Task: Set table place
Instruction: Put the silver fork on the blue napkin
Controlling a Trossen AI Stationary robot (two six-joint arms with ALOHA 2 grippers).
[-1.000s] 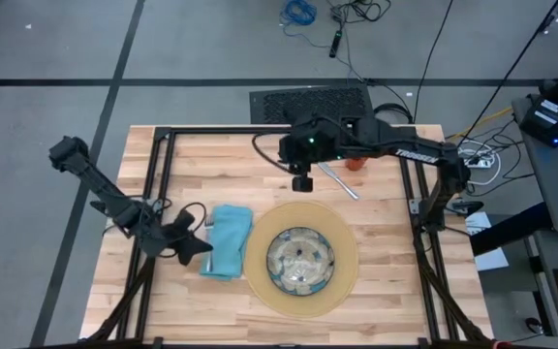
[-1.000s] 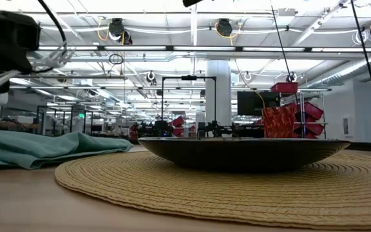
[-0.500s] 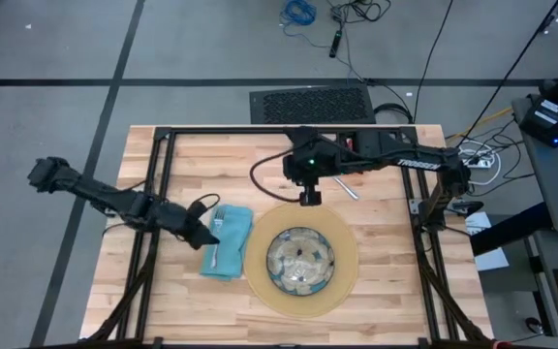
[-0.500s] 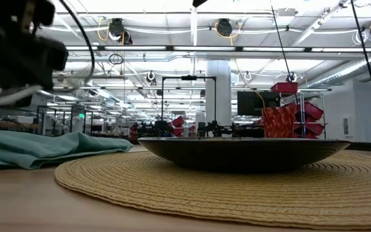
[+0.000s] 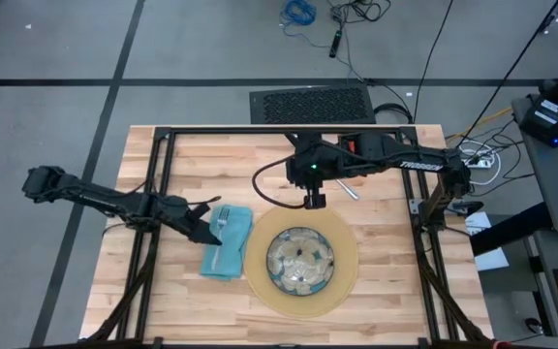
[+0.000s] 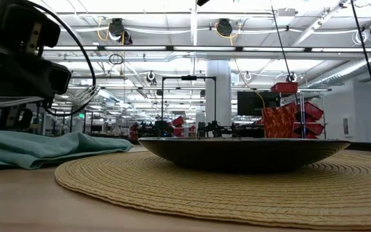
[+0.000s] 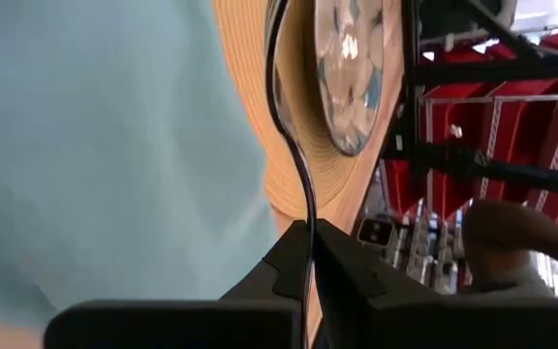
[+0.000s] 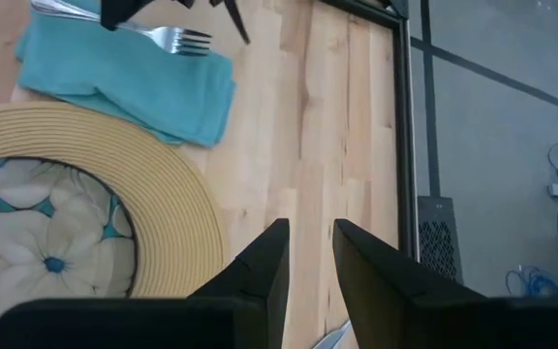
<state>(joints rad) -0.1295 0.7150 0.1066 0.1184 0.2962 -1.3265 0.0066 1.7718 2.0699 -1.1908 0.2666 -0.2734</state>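
The light plank bench point(image 5: 376, 281) carries a round woven tan mat point(image 5: 342, 276) at near centre. The left tool point(image 5: 213, 231), shut and empty above the silver fork point(image 5: 223, 219), is over the teal cloth napkin point(image 5: 226, 254) just left of the mat, the fork's long axis running near-to-far. The right tool point(image 5: 314, 201), empty and partly apart, hangs beyond the mat's far edge.

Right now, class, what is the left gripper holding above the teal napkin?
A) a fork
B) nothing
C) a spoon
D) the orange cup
B: the left gripper is shut but empty above the fork, whose tines show over the teal napkin in the right wrist view and in the high view.
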